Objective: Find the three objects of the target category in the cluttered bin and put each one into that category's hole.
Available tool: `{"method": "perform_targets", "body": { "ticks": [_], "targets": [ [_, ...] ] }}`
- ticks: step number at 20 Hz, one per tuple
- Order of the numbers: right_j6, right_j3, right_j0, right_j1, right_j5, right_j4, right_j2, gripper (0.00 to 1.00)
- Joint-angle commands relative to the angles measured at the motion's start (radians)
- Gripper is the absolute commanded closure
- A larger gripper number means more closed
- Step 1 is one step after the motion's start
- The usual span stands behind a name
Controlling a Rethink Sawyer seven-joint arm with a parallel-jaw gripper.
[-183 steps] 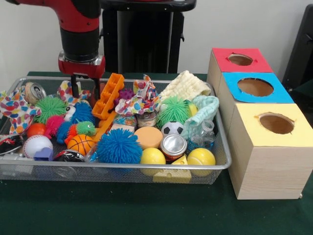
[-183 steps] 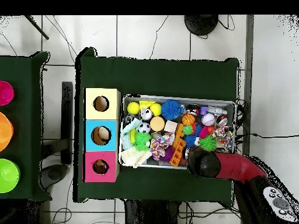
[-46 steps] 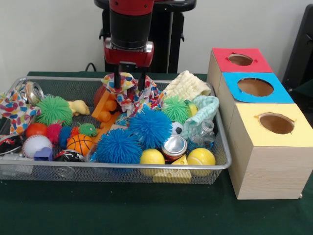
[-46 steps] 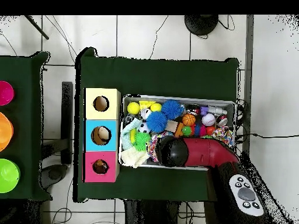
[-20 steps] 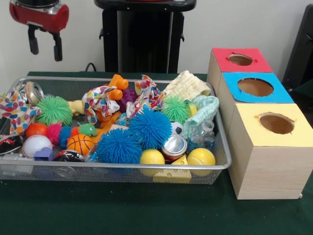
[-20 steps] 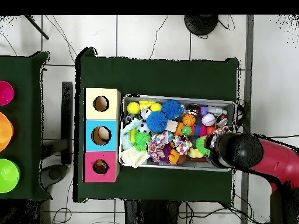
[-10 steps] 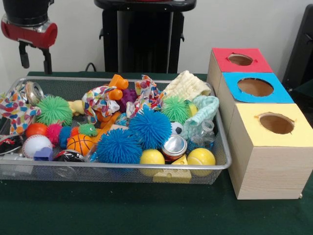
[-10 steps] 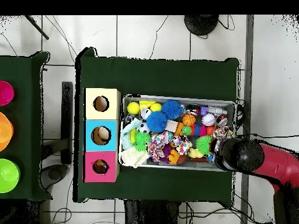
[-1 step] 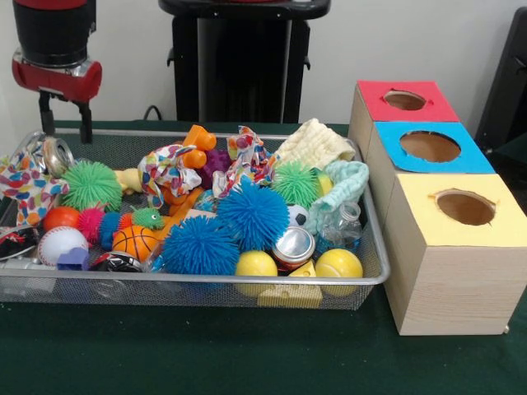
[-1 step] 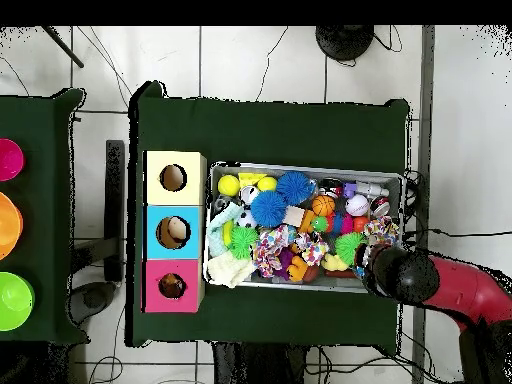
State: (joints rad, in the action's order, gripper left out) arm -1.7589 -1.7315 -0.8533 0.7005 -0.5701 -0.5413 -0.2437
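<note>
Since half a second ago the gripper has dropped lower over the wire bin, its fingers apart and empty, above the crushed can at the far corner, probably lining up a pick. Which category is wanted I cannot tell; the three boxes stand beside the bin, holes up.

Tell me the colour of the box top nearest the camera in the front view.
Yellow box top; front view shows it best.
</note>
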Motion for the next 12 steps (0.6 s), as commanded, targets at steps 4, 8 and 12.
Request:
{"method": "perform_targets", "body": {
  "ticks": [4,8,12],
  "targets": [
    [-0.026,-0.126,0.03,-0.067,0.14,-0.074,-0.008,0.0],
    [-0.049,-0.142,0.047,-0.074,0.173,-0.071,0.013,0.0],
    [-0.069,-0.148,0.067,-0.089,0.21,-0.071,0.038,0.0]
  ]
}}
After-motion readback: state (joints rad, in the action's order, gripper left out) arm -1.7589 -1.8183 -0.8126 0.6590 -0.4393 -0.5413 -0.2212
